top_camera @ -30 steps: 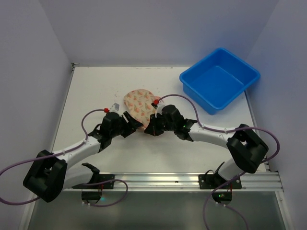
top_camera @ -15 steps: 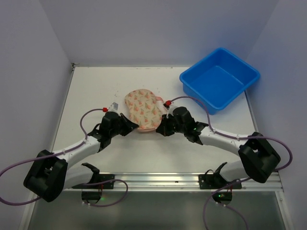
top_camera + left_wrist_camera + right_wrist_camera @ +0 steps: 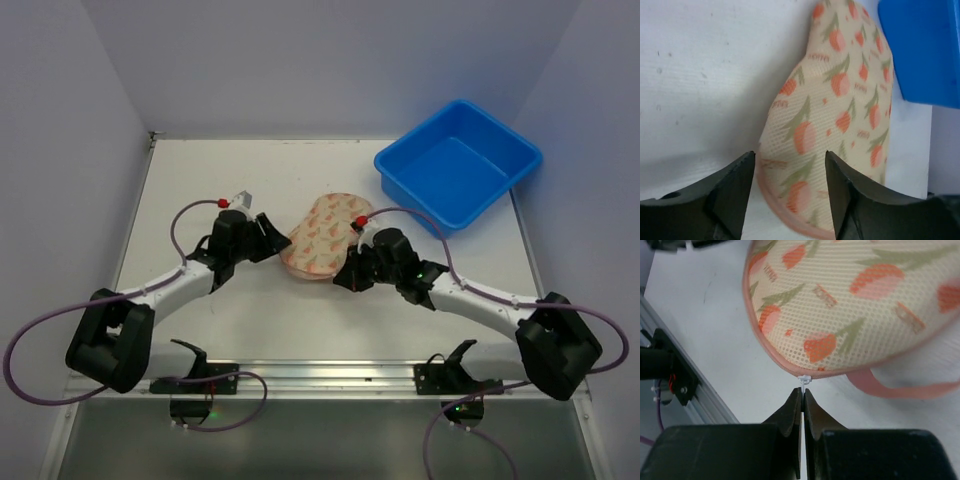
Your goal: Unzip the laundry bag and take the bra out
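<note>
Laundry bag (image 3: 322, 232) lies closed on the table (image 3: 200, 180), between the two grippers. Right gripper (image 3: 803, 390) is closed, its tips pinching the white zipper pull (image 3: 804, 380) on the pink trim directly ahead of it; the pink loop handle (image 3: 900, 389) trails to its right. Left gripper (image 3: 789, 156) stands open, fingers straddling the bag's end; contact cannot be determined. Blue tub (image 3: 455, 170) sits well beyond the right gripper.

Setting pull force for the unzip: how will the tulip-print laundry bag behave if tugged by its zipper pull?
Probably light and apt to slide: the laundry bag lies loose on the smooth table. Its mesh shell keeps a domed shape, so likely springy rather than floppy. The tiny zipper pull in the right gripper looks easy to lose.
</note>
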You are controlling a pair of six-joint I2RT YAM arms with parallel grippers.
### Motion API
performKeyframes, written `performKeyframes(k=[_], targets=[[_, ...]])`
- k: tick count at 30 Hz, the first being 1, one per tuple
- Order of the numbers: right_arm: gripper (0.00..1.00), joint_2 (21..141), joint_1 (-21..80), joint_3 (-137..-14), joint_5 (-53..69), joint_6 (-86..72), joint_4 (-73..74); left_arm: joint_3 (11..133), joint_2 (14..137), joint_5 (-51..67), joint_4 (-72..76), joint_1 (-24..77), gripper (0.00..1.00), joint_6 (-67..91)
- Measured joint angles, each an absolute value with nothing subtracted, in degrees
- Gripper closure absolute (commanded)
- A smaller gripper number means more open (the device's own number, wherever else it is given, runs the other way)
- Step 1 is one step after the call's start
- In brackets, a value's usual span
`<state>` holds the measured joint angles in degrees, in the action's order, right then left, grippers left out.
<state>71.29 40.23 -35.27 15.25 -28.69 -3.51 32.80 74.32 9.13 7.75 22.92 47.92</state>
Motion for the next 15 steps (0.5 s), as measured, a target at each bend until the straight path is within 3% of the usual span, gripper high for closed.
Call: performKeyframes(k=[3, 5, 11, 15], targets=[[1.00, 77.5, 45.0, -37.7, 15.9, -30.5, -4.8, 36.0, 76.9, 9.3, 7.7, 21.5, 0.06, 47.2], [1.00, 81.9, 46.9, -39.4, 16.2, -32.5, -6.9, 36.7, 77.0, 9.3, 7.5, 20.9, 0.02, 47.8], [1.00, 91.0, 48.9, -44.7, 16.1, -36.4, -12.3, 33.9, 71.6, 9.1, 3.9, 20.3, 0.00, 50.9], [1.00, 93.3, 49.3, -47.9, 16.1, -37.1, -14.7, 26.7, 64.6, 10.1, 4.7, 20.3, 0.09, 55.1]])
